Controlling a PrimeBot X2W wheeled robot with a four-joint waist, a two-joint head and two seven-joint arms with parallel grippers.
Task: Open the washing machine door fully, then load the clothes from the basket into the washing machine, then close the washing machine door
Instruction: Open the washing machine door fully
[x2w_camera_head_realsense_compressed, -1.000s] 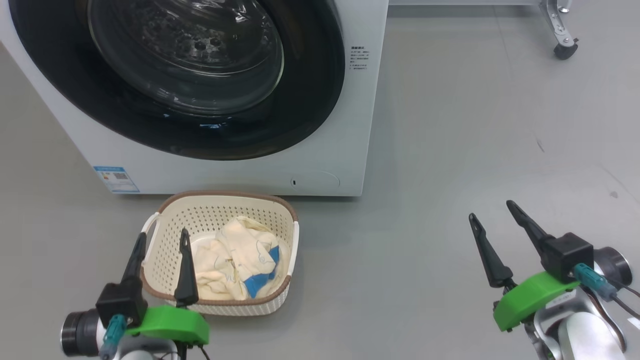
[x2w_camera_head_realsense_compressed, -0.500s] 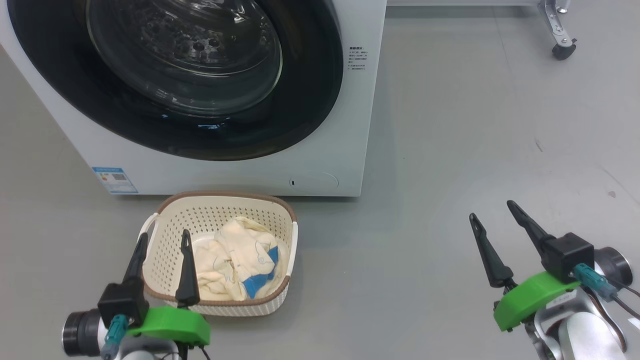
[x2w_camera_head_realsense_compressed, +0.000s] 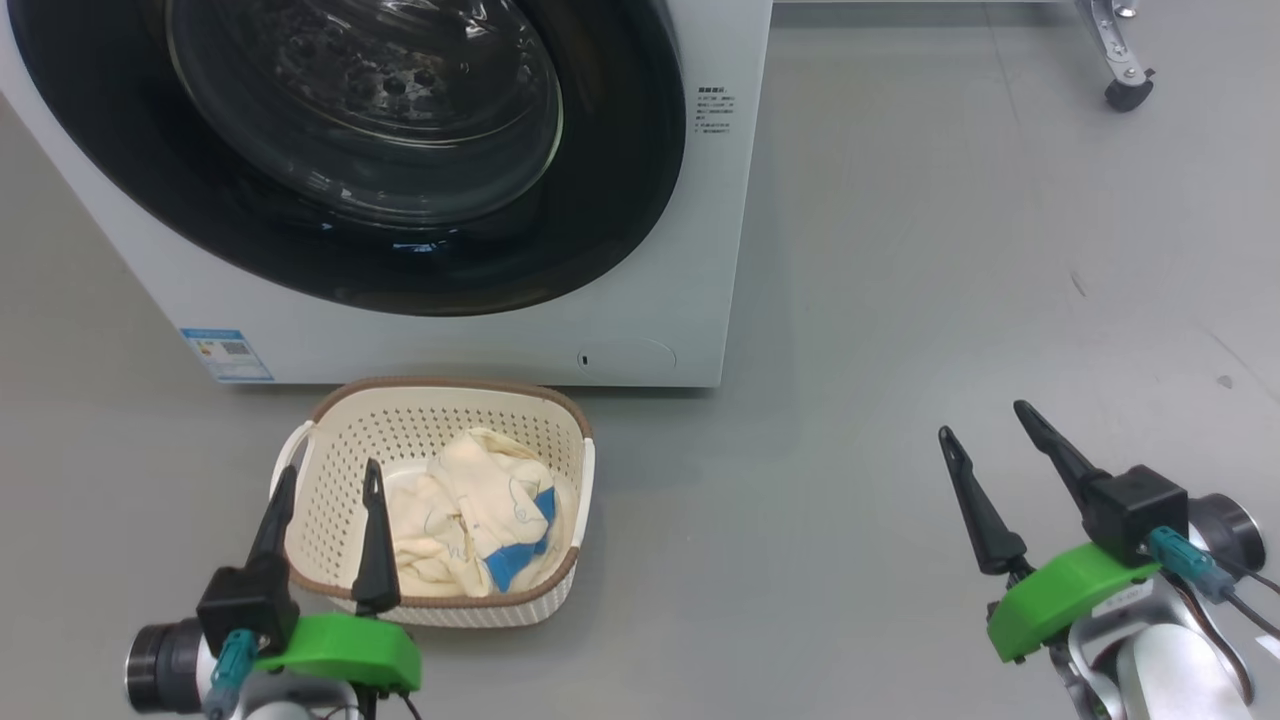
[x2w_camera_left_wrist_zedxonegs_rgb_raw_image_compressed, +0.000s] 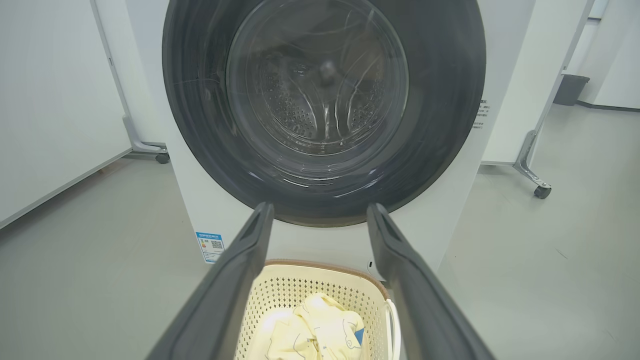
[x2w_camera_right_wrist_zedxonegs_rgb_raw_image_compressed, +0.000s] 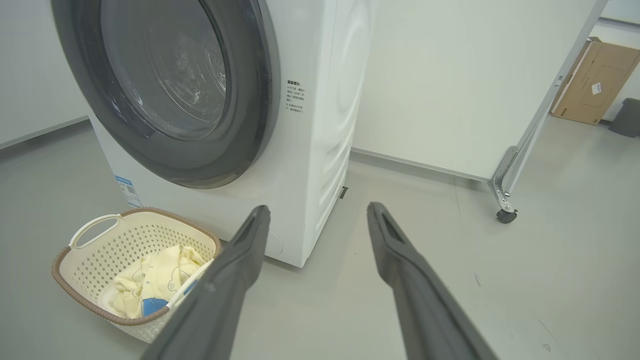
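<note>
Flooring (x2w_camera_head_realsense_compressed: 900, 250) is smooth grey with a few small dark scuffs, and it carries everything in view. White partition panels (x2w_camera_right_wrist_zedxonegs_rgb_raw_image_compressed: 425, 75) on metal feet stand behind the machine; one castor (x2w_camera_right_wrist_zedxonegs_rgb_raw_image_compressed: 506, 216) rests on the floor to its right. A cardboard box (x2w_camera_right_wrist_zedxonegs_rgb_raw_image_compressed: 595, 82) leans against the far wall, with a dark bin (x2w_camera_left_wrist_zedxonegs_rgb_raw_image_compressed: 570, 89) near it.

The washing machine (x2w_camera_head_realsense_compressed: 500, 345) stands on the floor directly ahead, with a small blue label (x2w_camera_head_realsense_compressed: 226, 354) at the lower left of its white front. The washing machine door (x2w_camera_head_realsense_compressed: 620, 200) lies flush against that front, closed, and the drum's perforations show through its glass bowl (x2w_camera_head_realsense_compressed: 380, 110).

The basket (x2w_camera_head_realsense_compressed: 440, 400) sits on the floor just in front of the machine, below the door. The clothes (x2w_camera_head_realsense_compressed: 470, 520) lie crumpled inside it, cream-yellow with one blue patch showing.

The left gripper (x2w_camera_head_realsense_compressed: 330, 468) is at the basket's near left side, pointing towards the door. Its fingers (x2w_camera_left_wrist_zedxonegs_rgb_raw_image_compressed: 240, 280) are spread wide with nothing between them; contact with the basket rim cannot be confirmed. The right gripper (x2w_camera_head_realsense_compressed: 982, 419) is well to the right of the basket, over bare floor. Its fingers (x2w_camera_right_wrist_zedxonegs_rgb_raw_image_compressed: 415, 280) are likewise spread wide, empty and touching nothing.
</note>
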